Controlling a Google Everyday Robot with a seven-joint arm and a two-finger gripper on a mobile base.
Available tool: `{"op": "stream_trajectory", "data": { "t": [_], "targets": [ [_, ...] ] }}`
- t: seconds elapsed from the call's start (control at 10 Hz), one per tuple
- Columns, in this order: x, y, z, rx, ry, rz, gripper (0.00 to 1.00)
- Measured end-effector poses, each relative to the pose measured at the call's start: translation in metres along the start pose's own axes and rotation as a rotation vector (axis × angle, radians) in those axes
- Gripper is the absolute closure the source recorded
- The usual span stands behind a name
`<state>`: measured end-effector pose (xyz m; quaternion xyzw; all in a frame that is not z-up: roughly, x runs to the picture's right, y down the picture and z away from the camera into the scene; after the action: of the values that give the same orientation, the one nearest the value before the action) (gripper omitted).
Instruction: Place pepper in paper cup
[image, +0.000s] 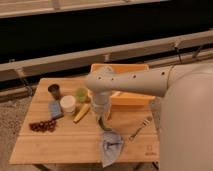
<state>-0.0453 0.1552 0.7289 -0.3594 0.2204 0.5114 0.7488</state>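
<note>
The body (192, 125) is a large, smooth, rounded shell in off-white. The arm (145, 82) is a thick tube of the same pale colour, with small dark round marks spaced along its side. It ends in a rounded joint (100, 80), followed by a shorter pale cylinder (100, 102). The gripper (102, 119) sits beneath that cylinder, over the table (60, 145), about midway between its left and right edges.
</note>
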Motion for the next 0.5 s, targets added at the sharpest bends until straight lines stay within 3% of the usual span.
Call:
{"op": "stream_trajectory", "data": {
  "t": [0.2, 0.5],
  "targets": [
    [-0.002, 0.015, -0.002, -0.01, -0.005, -0.041, 1.0],
    [-0.019, 0.043, -0.014, -0.02, -0.044, -0.11, 1.0]
  ]
}}
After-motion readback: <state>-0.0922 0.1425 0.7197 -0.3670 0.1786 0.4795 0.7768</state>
